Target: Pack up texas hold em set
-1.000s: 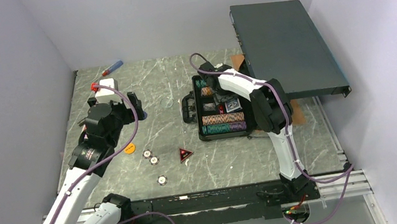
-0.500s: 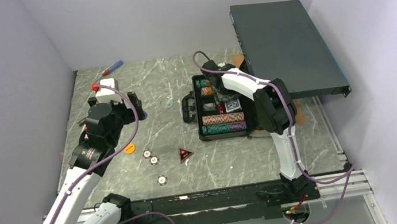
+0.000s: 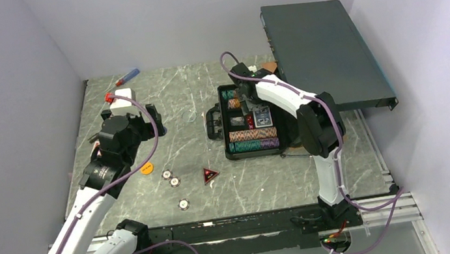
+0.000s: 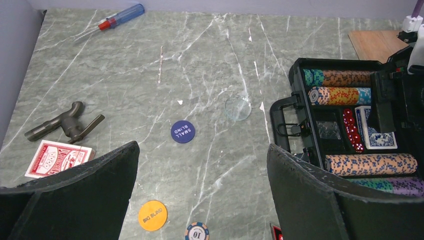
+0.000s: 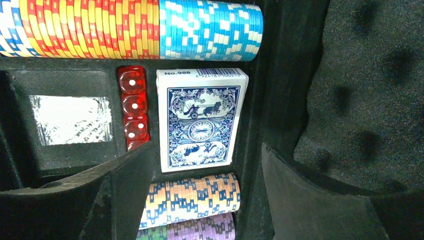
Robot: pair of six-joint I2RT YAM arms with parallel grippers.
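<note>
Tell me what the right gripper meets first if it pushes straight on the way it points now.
Most likely the blue card deck in the case: it lies squarely ahead of the right gripper, between its open fingers, though depth is unclear.

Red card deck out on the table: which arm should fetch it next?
Left. The red card deck lies close beside the open, empty left fingers. The right fingers are open over the blue deck inside the case, well away from it.
</note>
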